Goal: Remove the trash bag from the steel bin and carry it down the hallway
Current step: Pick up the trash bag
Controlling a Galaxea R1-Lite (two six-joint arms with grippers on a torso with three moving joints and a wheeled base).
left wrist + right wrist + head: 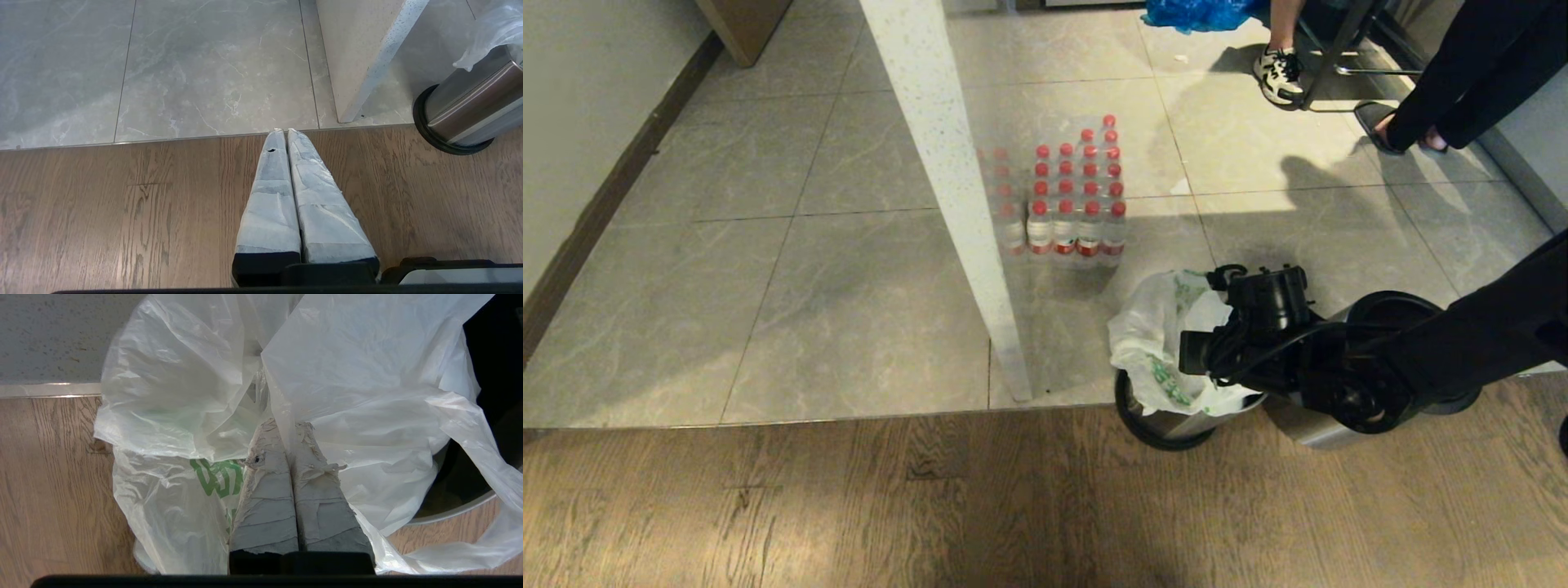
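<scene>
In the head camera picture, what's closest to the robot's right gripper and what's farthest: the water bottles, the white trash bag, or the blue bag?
1. Thin translucent white trash bag with green printing: pinched in the right gripper.
2. Pack of red-capped clear water bottles: farther back on the grey tiles.
3. Crumpled blue plastic bag: farthest, at the picture's top edge.

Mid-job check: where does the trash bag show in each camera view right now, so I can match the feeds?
Head view: the trash bag is lower right of centre, draped over the steel bin, with the right claw at it.
Left wrist view: only a scrap of it at the top right corner, above the bin.
Right wrist view: it fills the middle, pinched in the shut claw.
Shared landmark: the metal strip where tile meets wood floor.
</scene>
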